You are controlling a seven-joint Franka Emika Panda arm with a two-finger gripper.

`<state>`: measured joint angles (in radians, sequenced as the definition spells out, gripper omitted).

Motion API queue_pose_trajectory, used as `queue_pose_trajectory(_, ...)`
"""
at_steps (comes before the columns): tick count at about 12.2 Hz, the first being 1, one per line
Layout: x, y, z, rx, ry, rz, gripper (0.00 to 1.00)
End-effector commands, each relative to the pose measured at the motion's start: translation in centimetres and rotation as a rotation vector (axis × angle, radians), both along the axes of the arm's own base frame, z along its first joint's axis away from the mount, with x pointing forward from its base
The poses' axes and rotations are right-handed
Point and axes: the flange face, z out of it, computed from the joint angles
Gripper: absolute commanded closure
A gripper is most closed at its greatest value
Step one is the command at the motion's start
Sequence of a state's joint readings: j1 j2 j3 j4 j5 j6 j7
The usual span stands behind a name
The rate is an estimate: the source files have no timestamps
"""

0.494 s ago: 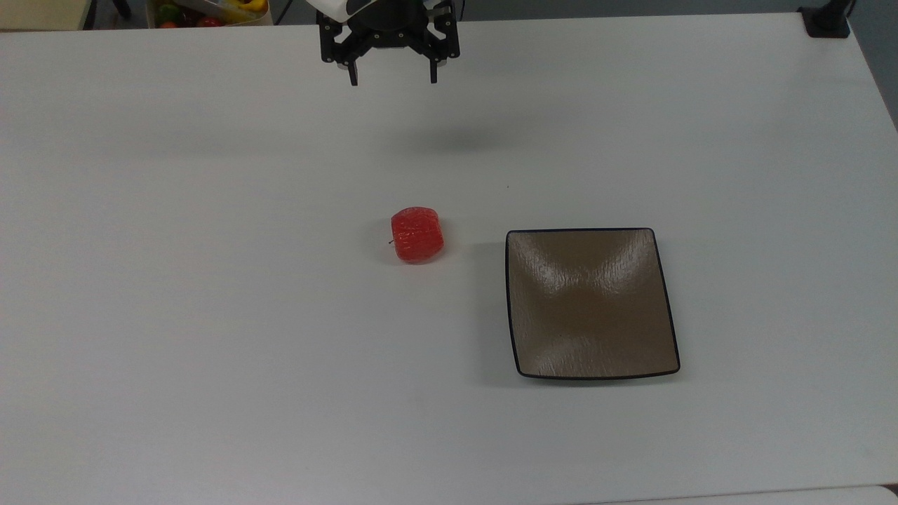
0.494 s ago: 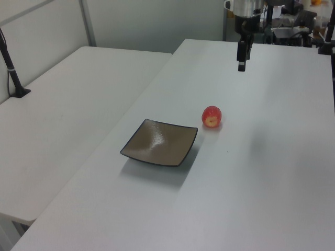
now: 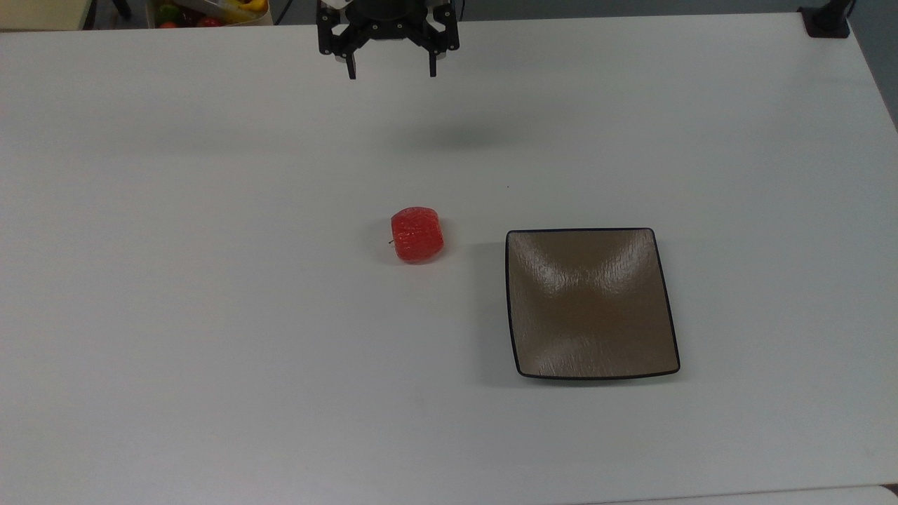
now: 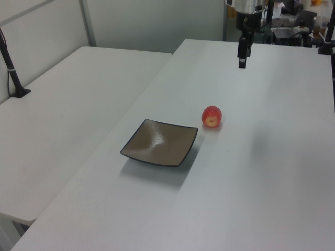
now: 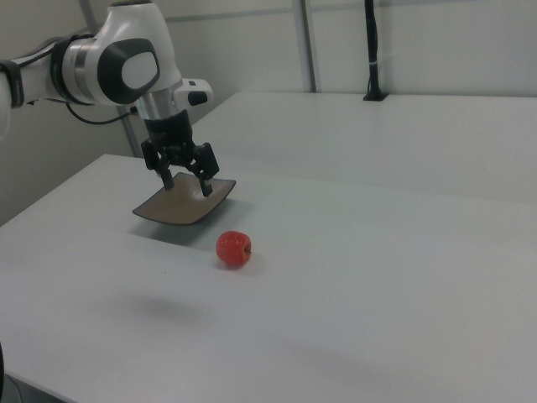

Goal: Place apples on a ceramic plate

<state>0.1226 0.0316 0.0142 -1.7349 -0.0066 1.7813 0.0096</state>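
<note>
A small red apple [image 3: 417,235] lies on the white table [image 3: 210,315], just off the top view's left edge of the square brown ceramic plate [image 3: 591,303]. The plate holds nothing. In the left view the apple [image 4: 211,116] sits beyond the plate [image 4: 160,142]; in the right view the apple [image 5: 233,248] lies in front of the plate [image 5: 186,205]. My gripper [image 3: 391,72] hangs open high above the table near the top view's far edge, well away from the apple. It also shows in the left view [image 4: 242,65] and the right view [image 5: 186,185].
A box of mixed fruit [image 3: 207,12] stands past the table's far edge at the top view's upper left. A black post base [image 3: 826,21] sits at the far right corner. A second white table [image 4: 63,115] adjoins in the left view.
The gripper has barely moved. The apple and plate have not moved.
</note>
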Motion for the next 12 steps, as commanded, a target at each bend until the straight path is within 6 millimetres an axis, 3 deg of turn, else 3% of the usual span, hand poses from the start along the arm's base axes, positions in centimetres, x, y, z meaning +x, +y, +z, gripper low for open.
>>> queue_pose_trajectory(1, -0.7, 0.0, 0.0, -0.005, 0.006, 0.016, 0.00)
queue_pose_trajectory(5, -0.2, 0.1, -0.9, -0.006, 0.013, 0.018, 0.00)
queue_pose_trajectory(9, 2.6, 2.5, -6.0, -0.002, 0.004, 0.053, 0.00)
queue_pose_trajectory(12, 5.0, 3.2, -10.1, -0.011, -0.049, 0.065, 0.00)
